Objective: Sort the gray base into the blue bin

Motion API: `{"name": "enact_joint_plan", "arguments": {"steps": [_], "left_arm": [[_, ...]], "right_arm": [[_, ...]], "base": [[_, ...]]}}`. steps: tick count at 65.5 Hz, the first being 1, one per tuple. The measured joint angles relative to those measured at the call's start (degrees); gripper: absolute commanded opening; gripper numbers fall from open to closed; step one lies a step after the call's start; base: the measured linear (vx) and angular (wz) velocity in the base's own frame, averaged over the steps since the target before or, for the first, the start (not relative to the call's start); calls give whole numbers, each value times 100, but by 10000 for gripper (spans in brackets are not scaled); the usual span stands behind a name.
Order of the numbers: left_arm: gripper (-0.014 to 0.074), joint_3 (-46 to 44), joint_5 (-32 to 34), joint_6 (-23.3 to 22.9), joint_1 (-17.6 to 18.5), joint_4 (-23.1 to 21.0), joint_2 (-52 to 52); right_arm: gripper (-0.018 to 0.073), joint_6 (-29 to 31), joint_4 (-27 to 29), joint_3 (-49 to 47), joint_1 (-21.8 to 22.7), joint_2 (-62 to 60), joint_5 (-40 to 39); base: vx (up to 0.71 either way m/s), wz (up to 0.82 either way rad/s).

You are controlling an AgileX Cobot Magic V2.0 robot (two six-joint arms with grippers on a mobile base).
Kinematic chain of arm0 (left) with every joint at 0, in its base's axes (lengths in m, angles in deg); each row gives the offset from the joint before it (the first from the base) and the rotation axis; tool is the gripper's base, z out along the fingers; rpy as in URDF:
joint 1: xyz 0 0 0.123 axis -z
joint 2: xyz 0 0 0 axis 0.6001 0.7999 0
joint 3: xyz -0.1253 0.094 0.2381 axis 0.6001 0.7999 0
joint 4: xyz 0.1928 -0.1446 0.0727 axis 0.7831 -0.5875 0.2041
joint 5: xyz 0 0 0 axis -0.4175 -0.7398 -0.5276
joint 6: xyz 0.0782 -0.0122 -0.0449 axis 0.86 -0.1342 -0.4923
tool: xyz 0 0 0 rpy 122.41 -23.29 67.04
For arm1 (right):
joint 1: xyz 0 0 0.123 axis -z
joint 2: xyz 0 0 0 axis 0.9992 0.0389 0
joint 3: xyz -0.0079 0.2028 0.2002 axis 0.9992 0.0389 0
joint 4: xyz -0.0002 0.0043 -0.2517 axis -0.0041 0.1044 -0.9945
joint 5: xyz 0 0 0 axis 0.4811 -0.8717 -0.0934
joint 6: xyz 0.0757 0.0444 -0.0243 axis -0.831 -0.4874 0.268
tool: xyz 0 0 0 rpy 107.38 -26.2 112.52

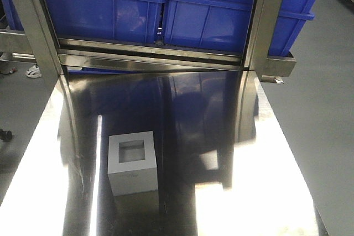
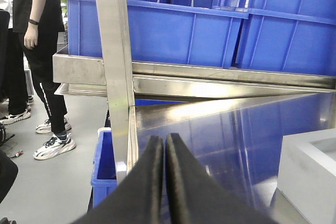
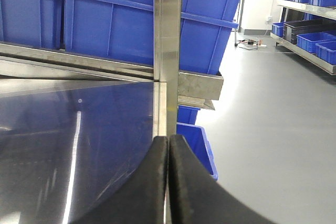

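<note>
The gray base [image 1: 131, 161] sits on the steel table [image 1: 221, 192], left of centre, with its square recess facing up. Its corner also shows at the right edge of the left wrist view [image 2: 310, 177]. Large blue bins [image 1: 207, 20] stand side by side on the raised shelf at the table's far end; they also show in the left wrist view [image 2: 178, 30] and the right wrist view [image 3: 131, 19]. My left gripper [image 2: 164, 139] is shut and empty, left of the base. My right gripper [image 3: 168, 139] is shut and empty at the table's right edge. Neither gripper shows in the front view.
Steel posts [image 1: 33, 26] [image 1: 265, 20] frame the shelf. The left shelf bin [image 1: 99, 15] holds red and black items. Small blue bins sit on the floor beside the table [image 2: 103, 161] [image 3: 197, 142]. A person [image 2: 37, 51] stands at the left. Racks of blue bins [image 3: 310, 3] line the far right.
</note>
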Motion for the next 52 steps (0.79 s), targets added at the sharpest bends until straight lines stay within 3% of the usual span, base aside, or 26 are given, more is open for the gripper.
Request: {"name": "enact_joint_plan", "arguments": {"steps": [52], "left_arm": [[-6, 0, 0, 0, 0, 0, 0]], "right_arm": [[-9, 0, 0, 0, 0, 0, 0]], "base": [[0, 0]]}}
